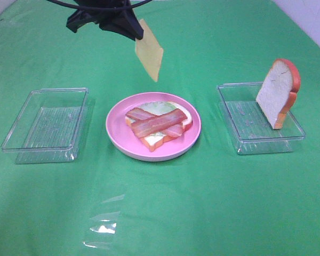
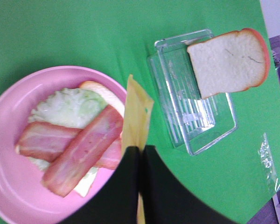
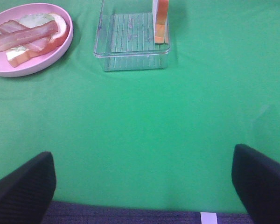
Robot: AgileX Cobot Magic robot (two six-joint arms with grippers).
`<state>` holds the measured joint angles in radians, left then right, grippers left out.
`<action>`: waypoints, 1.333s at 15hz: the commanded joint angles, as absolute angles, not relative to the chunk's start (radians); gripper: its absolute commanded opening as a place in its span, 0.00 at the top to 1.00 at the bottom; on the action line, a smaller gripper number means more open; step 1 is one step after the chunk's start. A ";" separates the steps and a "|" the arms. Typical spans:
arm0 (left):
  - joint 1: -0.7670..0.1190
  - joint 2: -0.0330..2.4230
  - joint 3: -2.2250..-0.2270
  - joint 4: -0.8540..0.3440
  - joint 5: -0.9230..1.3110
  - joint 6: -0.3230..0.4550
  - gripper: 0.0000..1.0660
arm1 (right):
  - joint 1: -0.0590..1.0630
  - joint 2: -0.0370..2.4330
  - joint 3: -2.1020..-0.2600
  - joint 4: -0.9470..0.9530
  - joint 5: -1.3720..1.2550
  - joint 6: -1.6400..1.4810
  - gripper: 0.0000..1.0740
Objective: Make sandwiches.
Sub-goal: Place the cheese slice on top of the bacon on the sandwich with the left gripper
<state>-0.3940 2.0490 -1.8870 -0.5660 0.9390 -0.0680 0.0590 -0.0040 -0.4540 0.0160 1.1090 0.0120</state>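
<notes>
I see a green cloth (image 1: 213, 202) covering the table. Round pink plate (image 1: 117, 136) sits mid-table. Clear tray (image 1: 45, 125) lies to its left, another clear tray (image 1: 245, 141) to its right. Crumpled clear wrapper (image 1: 102, 229) lies nearer the camera.

Open cloth around the right jaws; a stacked plate under the left ones.

Between and ahead of the right gripper's (image 3: 142, 179) wide-apart black jaws lies only bare green tablecloth (image 3: 177, 116), well short of the clear plastic rectangular tray (image 3: 130, 42) where a white bread slice with orange-brown crust (image 3: 160, 18) stands on edge. Below the left gripper's (image 2: 141, 156) jaws, pinched on a hanging yellow cheese square (image 2: 136, 119), crossed reddish-brown bacon strips (image 2: 79, 149) top the round pink plate (image 2: 9, 186).
</notes>
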 commanded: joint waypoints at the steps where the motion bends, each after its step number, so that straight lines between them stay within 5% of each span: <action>1: -0.426 2.073 -1.891 -0.623 0.913 -0.065 1.00 | 0.053 -0.032 -0.451 0.016 1.099 0.010 0.09; 7: -0.463 2.197 -1.889 -0.808 0.908 0.000 1.00 | 0.053 -0.032 -0.451 0.016 1.099 0.010 0.09; 11: -0.459 2.285 -1.889 -0.818 0.908 0.006 1.00 | 0.053 -0.032 -0.451 0.016 1.099 0.010 0.09; 20: -0.459 2.340 -1.889 -0.583 0.931 -0.007 1.00 | 0.053 -0.032 -0.451 0.016 1.099 0.010 0.09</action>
<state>-0.4580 2.3420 -1.8870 -0.5800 0.9210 0.0000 0.0590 -0.0040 -0.4540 0.0160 1.1090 0.0120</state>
